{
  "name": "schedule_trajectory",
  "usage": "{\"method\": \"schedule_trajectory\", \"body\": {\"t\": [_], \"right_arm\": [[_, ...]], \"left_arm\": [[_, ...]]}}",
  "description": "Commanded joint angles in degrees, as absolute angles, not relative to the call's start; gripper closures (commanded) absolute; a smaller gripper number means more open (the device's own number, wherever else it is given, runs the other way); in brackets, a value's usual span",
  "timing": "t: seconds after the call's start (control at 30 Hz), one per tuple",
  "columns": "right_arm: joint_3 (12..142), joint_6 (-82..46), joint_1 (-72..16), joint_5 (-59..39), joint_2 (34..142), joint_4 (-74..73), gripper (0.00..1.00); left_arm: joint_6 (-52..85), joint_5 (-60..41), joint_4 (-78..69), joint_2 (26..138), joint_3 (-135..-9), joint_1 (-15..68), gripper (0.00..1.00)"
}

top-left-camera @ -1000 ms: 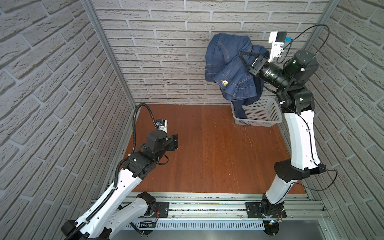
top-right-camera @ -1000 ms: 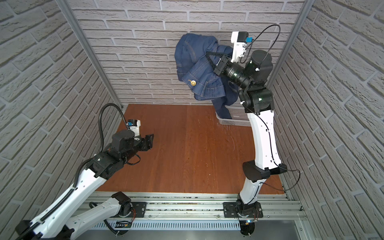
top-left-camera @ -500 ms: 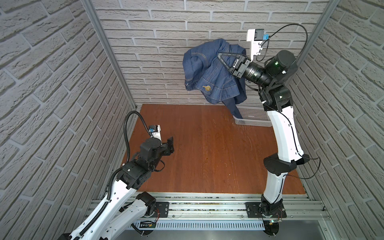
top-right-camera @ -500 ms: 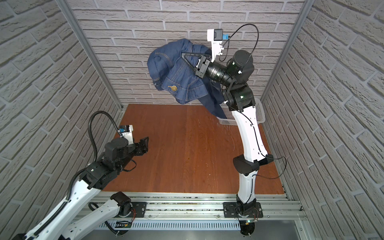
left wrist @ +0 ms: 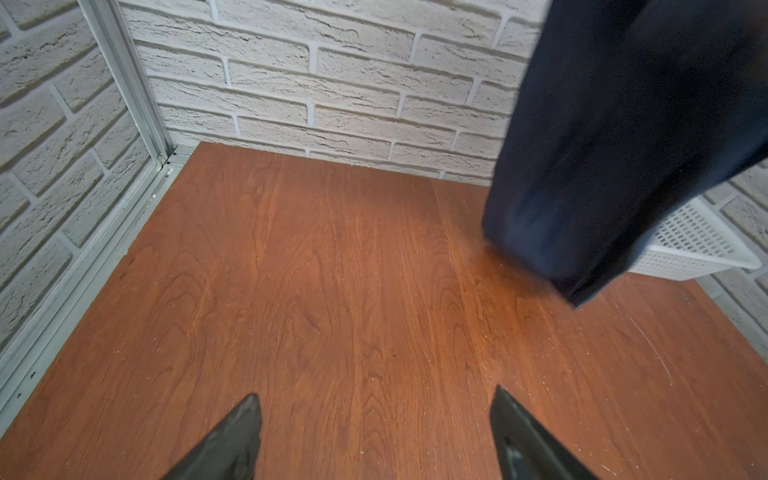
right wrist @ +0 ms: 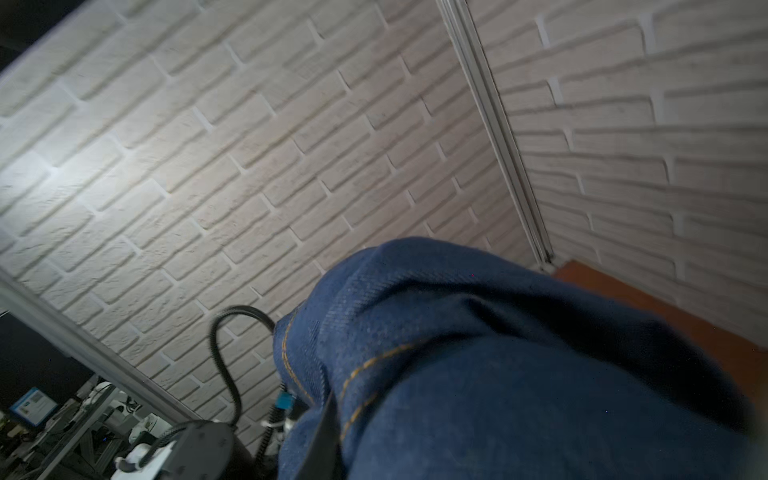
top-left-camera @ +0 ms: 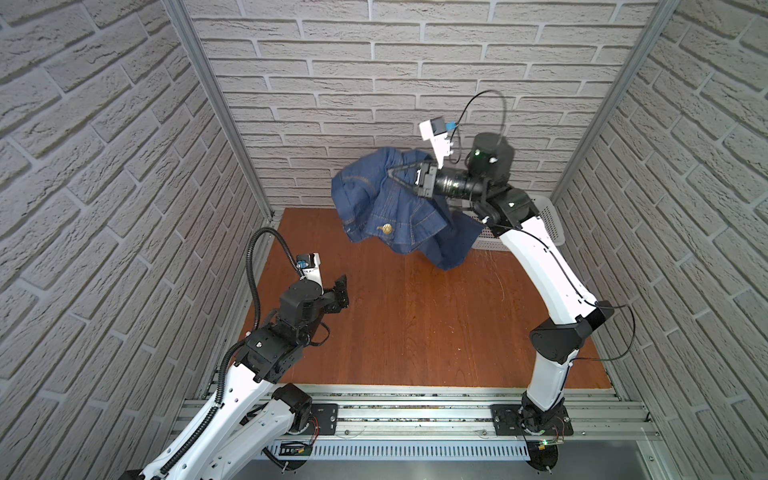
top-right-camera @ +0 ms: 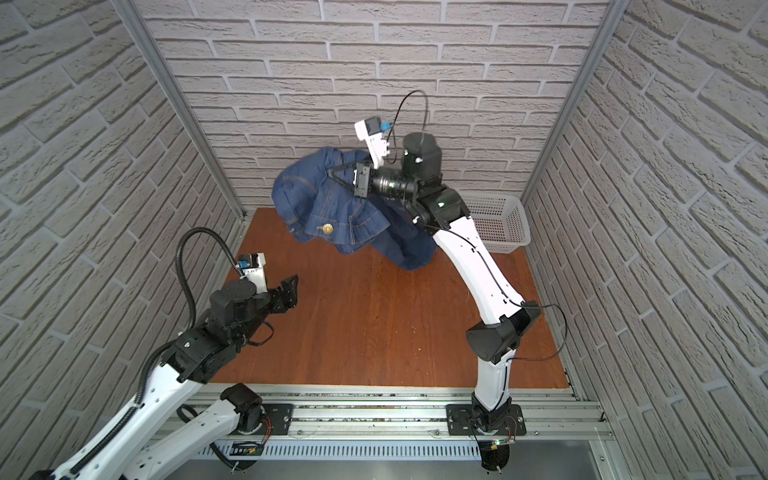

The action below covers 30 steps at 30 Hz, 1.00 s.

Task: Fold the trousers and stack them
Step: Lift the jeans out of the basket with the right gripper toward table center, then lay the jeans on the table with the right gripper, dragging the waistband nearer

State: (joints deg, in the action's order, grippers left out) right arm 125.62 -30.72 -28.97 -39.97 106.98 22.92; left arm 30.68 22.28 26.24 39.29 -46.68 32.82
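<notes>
The trousers (top-left-camera: 399, 212) (top-right-camera: 332, 208), dark blue denim with tan stitching and a metal waist button, hang bunched in the air over the back of the wooden table (top-left-camera: 415, 328). My right gripper (top-left-camera: 394, 174) (top-right-camera: 333, 171) is shut on their upper folds. Denim (right wrist: 498, 353) fills much of the lower part of the right wrist view, with one dark finger (right wrist: 319, 440) showing against it. A leg end (left wrist: 582, 232) hangs down close to the table. My left gripper (top-left-camera: 343, 286) (top-right-camera: 293, 284) (left wrist: 375, 392) stands open and holds nothing, low over the table's left side, well short of the trousers.
A white perforated basket (top-left-camera: 548, 220) (top-right-camera: 498, 224) (left wrist: 698, 245) sits in the back right corner, behind the right arm. Brick-patterned walls close in the table on three sides. A metal rail (top-left-camera: 415, 415) runs along the front edge.
The right arm has swung the trousers left and down, away from above the basket. The left arm has drawn back toward the front left, and its jaws have opened wider.
</notes>
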Motion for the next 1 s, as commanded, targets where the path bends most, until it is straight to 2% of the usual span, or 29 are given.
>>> {"method": "schedule_trajectory", "body": {"t": [0.0, 0.1, 0.17, 0.27, 0.43, 0.63, 0.97], "right_arm": [[112.69, -24.06, -29.43, -32.62, 102.43, 27.61, 0.91], [102.36, -22.62, -29.44, -27.55, 100.47, 27.91, 0.81], [98.9, -20.89, -29.36, -24.36, 100.46, 30.57, 0.68], [96.52, -18.91, -29.36, -17.38, 100.22, 35.11, 0.51], [94.54, -18.06, -29.27, -3.82, 97.9, 40.62, 0.34], [92.15, -19.42, -29.27, 6.39, 93.56, 47.15, 0.29], [73.33, -22.34, -29.36, -2.57, 89.17, 38.91, 0.29]], "left_arm": [[30.24, 25.21, 25.69, 37.42, -46.28, 33.05, 0.14], [29.67, 26.31, 26.51, 36.48, -46.49, 33.06, 0.13], [29.3, 26.71, 26.94, 36.29, -46.75, 33.09, 0.12], [29.09, 26.81, 27.5, 36.77, -46.96, 33.05, 0.11], [29.77, 26.53, 29.31, 39.68, -47.74, 33.05, 0.07], [30.37, 23.41, 32.87, 48.65, -50.65, 33.05, 0.02], [36.82, 12.64, 27.29, 72.1, -55.95, 32.88, 0.02]]}}
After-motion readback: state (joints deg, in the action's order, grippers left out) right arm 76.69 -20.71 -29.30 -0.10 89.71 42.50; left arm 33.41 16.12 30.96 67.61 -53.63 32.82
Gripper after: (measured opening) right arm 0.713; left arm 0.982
